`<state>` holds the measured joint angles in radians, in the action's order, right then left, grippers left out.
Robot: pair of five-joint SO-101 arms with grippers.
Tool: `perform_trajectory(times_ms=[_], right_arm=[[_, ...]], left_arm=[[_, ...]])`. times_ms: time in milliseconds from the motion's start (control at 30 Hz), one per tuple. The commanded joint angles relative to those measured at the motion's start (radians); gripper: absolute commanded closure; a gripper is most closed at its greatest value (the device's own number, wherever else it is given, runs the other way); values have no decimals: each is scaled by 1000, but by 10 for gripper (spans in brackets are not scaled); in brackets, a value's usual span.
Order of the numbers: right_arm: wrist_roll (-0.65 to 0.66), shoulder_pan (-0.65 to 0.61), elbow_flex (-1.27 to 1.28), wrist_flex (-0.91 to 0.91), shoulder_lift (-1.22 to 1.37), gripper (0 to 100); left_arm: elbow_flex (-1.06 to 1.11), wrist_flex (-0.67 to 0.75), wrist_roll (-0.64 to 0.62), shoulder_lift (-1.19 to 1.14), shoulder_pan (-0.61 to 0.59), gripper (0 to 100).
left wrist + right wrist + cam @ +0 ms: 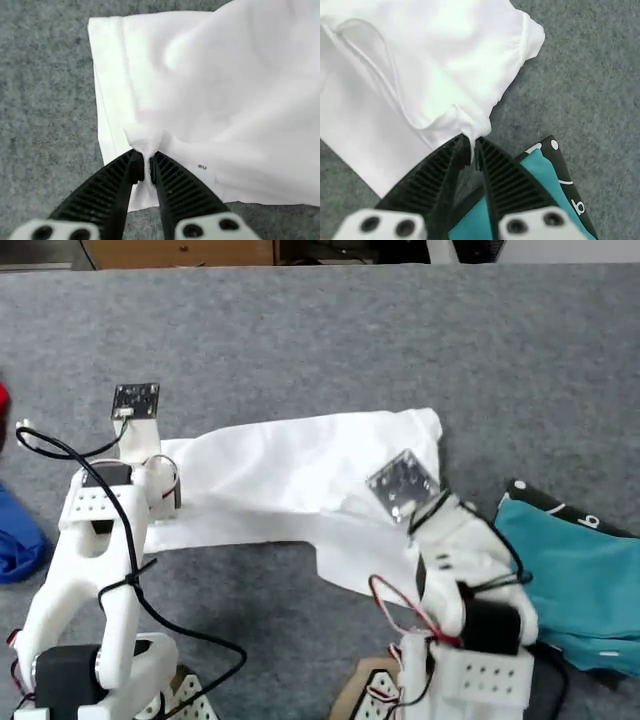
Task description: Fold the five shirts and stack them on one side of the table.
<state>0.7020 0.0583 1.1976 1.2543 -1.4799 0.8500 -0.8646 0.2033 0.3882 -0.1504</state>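
Note:
A white shirt (300,475) lies partly folded across the middle of the grey table. My left gripper (146,167) is shut on a pinch of the white shirt (215,90) near its left edge, seen in the high view under the left arm (150,485). My right gripper (471,152) is shut on a bunched fold of the white shirt (420,65) near its right end, under the right arm (420,505). A teal shirt (580,575) with dark trim lies folded at the right side, also seen as the teal shirt (540,200) beside the right gripper.
A blue garment (18,540) and a bit of red cloth (3,398) lie at the table's left edge. Cables hang from both arms. The far half of the grey table (350,340) is bare carpet-like cloth, with wooden furniture beyond it.

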Motion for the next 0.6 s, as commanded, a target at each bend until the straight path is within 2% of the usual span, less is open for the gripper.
perform_trajectory(times_ms=[0, 233, 567], right_arm=[[34, 15, 22, 83, -117, 994], [112, 56, 82, 163, -283, 994], [253, 82, 93, 221, -297, 994]], left_arm=[[3, 38, 6, 24, -28, 981], [2, 68, 6, -16, -35, 981], [5, 61, 55, -35, -37, 981]])
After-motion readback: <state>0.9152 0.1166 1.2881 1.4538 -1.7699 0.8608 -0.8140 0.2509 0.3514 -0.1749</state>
